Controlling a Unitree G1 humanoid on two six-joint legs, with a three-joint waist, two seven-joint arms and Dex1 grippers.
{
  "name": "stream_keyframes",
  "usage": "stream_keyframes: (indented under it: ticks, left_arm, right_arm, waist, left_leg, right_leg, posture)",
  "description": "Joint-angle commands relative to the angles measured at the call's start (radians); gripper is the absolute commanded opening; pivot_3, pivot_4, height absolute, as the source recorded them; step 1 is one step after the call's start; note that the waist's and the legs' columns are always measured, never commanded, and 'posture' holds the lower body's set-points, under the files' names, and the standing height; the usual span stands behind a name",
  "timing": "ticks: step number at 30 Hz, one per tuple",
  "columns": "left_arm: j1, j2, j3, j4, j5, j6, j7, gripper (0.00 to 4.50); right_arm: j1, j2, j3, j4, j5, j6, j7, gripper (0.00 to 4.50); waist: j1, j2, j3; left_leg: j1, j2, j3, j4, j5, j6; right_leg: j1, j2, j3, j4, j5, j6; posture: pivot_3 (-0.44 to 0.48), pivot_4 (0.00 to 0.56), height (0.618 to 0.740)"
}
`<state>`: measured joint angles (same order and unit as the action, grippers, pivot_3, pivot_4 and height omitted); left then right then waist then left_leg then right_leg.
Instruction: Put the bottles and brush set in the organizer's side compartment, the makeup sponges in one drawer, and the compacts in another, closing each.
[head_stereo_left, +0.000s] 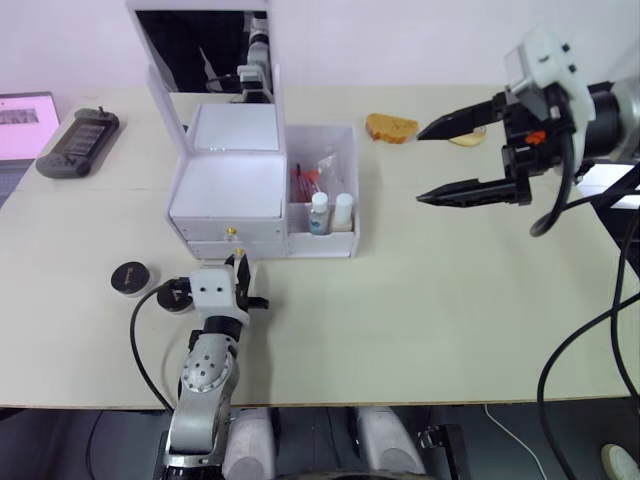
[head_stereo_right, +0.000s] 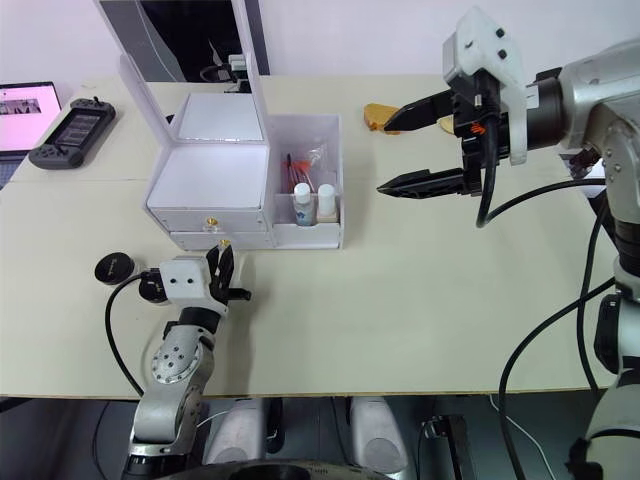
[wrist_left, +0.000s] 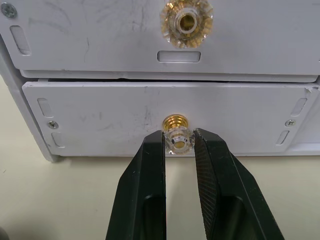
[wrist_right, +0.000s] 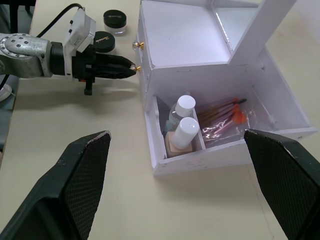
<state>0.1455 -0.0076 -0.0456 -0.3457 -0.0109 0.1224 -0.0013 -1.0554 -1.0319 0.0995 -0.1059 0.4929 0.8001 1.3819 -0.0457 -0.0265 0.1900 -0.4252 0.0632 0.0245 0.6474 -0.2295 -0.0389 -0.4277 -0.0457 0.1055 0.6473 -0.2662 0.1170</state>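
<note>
The small gold-and-clear knob (wrist_left: 178, 135) of the lower drawer (wrist_left: 165, 120) of the white plastic organizer (head_stereo_left: 235, 195) is pinched between the black fingers of the left gripper (wrist_left: 178, 145), presumably so the drawer can be drawn out for the two round black compacts (wrist_right: 108, 31), which lie on the table just beside that arm. The two clear white-capped bottles (wrist_right: 181, 125) and the sleeved pink-orange brush set (wrist_right: 225, 116) are already stood in the side compartment (head_stereo_left: 325, 190). The right gripper (head_stereo_left: 465, 155) is held high, spread wide and empty, well apart. The makeup sponges cannot be made out; both drawers' contents are hidden.
</note>
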Motion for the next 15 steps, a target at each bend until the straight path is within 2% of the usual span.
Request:
stream_keyframes:
  ticks: [1,10,15]
  left_arm:
    - [0.036,0.005,-0.007,-0.049,0.003,-0.011,-0.004,0.28]
    - [0.259,0.021,-0.077,-0.221,-0.021,-0.015,-0.054,0.28]
    - [0.316,0.031,-0.089,-0.272,-0.029,0.006,-0.057,0.28]
  right_arm:
    - [-0.02,0.002,-0.019,-0.011,0.0,-0.01,-0.006,4.5]
    - [0.004,0.038,-0.007,-0.007,0.013,-0.018,0.004,4.5]
    - [0.019,0.056,-0.015,-0.012,0.016,-0.02,0.005,4.5]
  waist:
    - [0.0,0.0,0.0]
    - [-0.004,0.0,0.0]
    - [-0.017,0.0,0.0]
  left_leg:
    - [0.0,0.0,0.0,0.0,0.0,0.0]
    - [0.0,0.0,0.0,0.0,0.0,0.0]
    - [-0.001,0.0,0.001,-0.001,-0.001,0.001]
  right_leg:
    - [0.0,0.0,0.0,0.0,0.0,0.0]
    - [0.0,0.0,0.0,0.0,0.0,0.0]
    - [-0.001,-0.001,0.0,-0.002,0.0,0.0]
  posture:
    - [0.0,0.15,0.74]
    - [0.0,0.15,0.74]
    - [0.0,0.15,0.74]
